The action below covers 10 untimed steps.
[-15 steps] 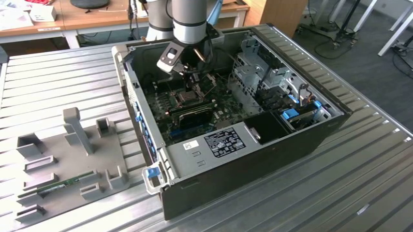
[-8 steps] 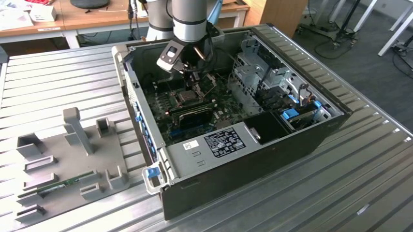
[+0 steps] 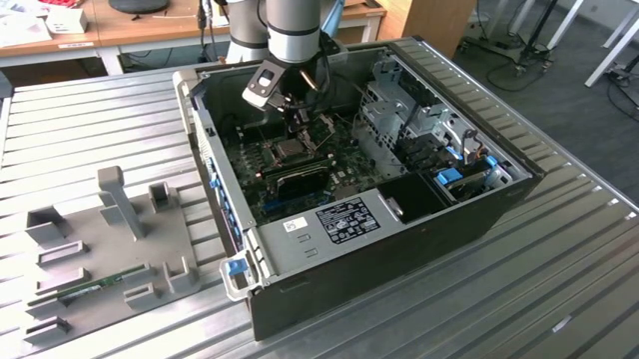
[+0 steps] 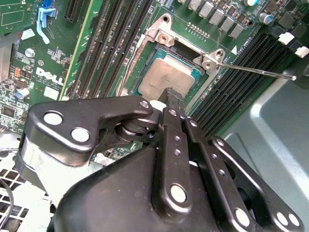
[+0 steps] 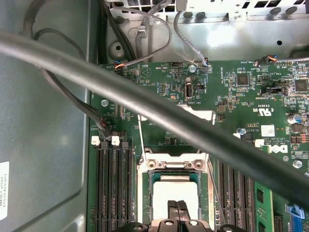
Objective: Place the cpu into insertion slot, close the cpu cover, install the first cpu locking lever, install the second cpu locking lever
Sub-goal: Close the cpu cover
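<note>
Gripper (image 5: 177, 207), its fingers pressed together and empty, sits directly over the cpu (image 4: 165, 79) seated in the insertion slot (image 4: 162, 36).

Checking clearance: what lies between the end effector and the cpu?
Nothing; in the first wrist view the shut end effector hangs directly over the bare face of the cpu. Contact cannot be told.

Silvery-tan sq. cpu (image 4: 166, 79) flat in insertion slot (image 4: 179, 48)

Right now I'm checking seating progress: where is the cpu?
In both wrist views the cpu lies in the insertion slot, between the memory slots, just under the gripper.
</note>
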Tool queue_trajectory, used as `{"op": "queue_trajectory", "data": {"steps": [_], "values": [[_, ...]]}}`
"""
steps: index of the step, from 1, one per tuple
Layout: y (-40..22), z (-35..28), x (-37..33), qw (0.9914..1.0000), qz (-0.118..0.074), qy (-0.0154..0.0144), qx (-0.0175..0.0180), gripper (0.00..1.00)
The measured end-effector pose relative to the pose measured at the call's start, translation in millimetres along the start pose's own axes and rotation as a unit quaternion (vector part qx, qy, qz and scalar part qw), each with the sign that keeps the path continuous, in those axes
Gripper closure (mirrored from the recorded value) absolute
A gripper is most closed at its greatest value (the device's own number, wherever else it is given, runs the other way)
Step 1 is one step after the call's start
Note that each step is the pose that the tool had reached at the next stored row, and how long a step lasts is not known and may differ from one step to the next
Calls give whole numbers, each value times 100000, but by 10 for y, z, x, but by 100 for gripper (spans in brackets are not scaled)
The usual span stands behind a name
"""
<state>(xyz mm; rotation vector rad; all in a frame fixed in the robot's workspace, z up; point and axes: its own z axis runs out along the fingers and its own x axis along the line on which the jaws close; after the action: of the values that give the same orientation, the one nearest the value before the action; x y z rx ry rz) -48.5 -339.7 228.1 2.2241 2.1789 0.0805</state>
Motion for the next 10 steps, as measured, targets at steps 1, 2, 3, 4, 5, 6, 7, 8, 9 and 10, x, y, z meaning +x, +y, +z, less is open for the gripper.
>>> {"op": "queue_trajectory", "data": {"steps": [1,2,3,4,5,6,7,8,9,10], "values": [[0,-1,0,100000,1,-2,0,90],[0,-4,0,100000,-2,-14,7,90],[0,-10,-1,100000,-1,-24,14,90],[1,-16,0,100000,0,-7,5,90],[1,-23,0,100000,0,-3,2,90],[2,-31,0,100000,1,-4,2,90],[2,-39,1,100000,0,1,5,90],[3,-47,1,100000,0,3,2,90],[3,-54,1,100000,0,1,1,90],[3,-61,1,100000,-1,1,0,90]]}}
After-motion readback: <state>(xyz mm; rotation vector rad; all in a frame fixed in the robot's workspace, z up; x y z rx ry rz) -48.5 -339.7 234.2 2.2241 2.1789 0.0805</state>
